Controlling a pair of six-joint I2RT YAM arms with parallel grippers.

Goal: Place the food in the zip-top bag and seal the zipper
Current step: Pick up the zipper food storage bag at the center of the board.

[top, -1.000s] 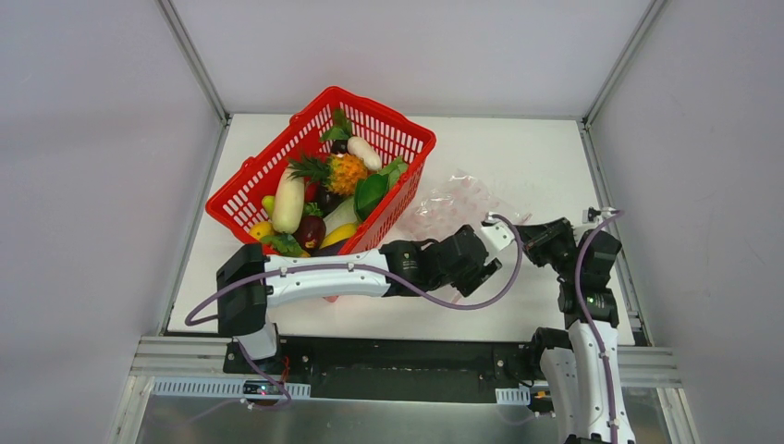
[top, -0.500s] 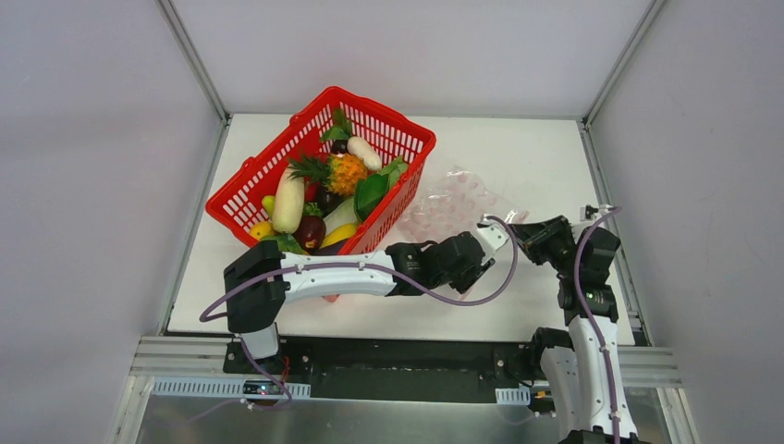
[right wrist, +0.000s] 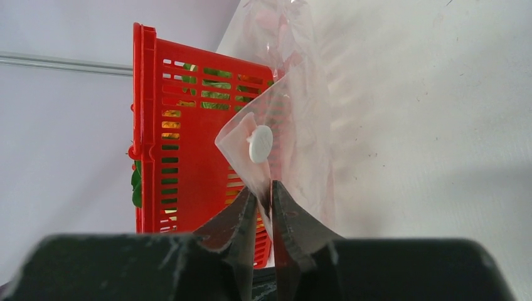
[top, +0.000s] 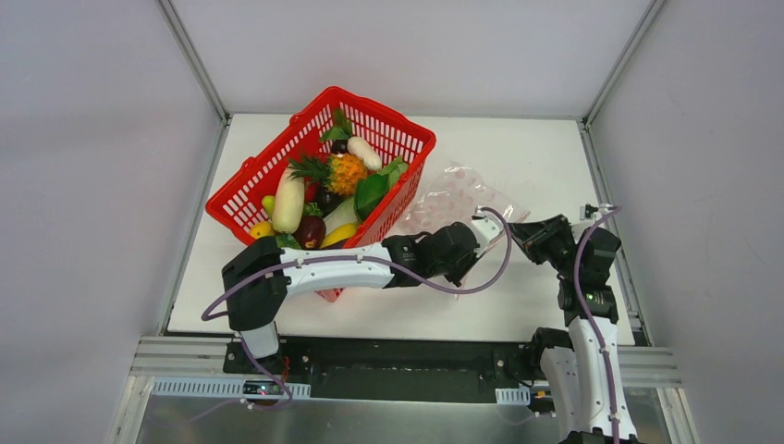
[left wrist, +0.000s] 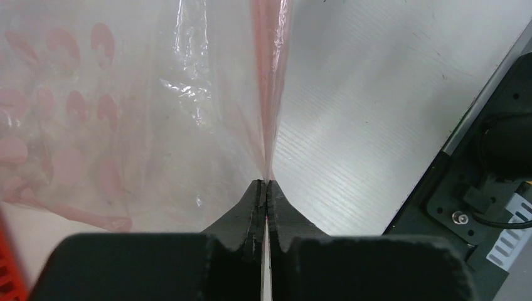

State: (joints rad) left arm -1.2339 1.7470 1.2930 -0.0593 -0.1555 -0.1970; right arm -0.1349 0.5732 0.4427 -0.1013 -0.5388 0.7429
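- The left gripper [left wrist: 266,183], stretched low across the table [top: 518,157], is pinched tight on the thin pink zipper [left wrist: 271,75].
- The right gripper [right wrist: 270,188] nips the crinkly clear zip-top bag [right wrist: 301,125] by its edge.

Clear pink-dotted zip-top bag [top: 448,199] rumpled, pink zipper [left wrist: 270,75] pinched, food [top: 337,176] in red basket [top: 248,185]

The white table [top: 518,157] is being surveyed from afar by the top external camera, set high behind its near edge and facing down. The clear, pink-dotted plastic bag [left wrist: 125,106] is being viewed at close range past the left gripper [left wrist: 266,185]. The same bag and the red plastic mesh basket [right wrist: 147,113] are being viewed low across the table past the right gripper [right wrist: 271,188]. Both are also being covered from overhead.
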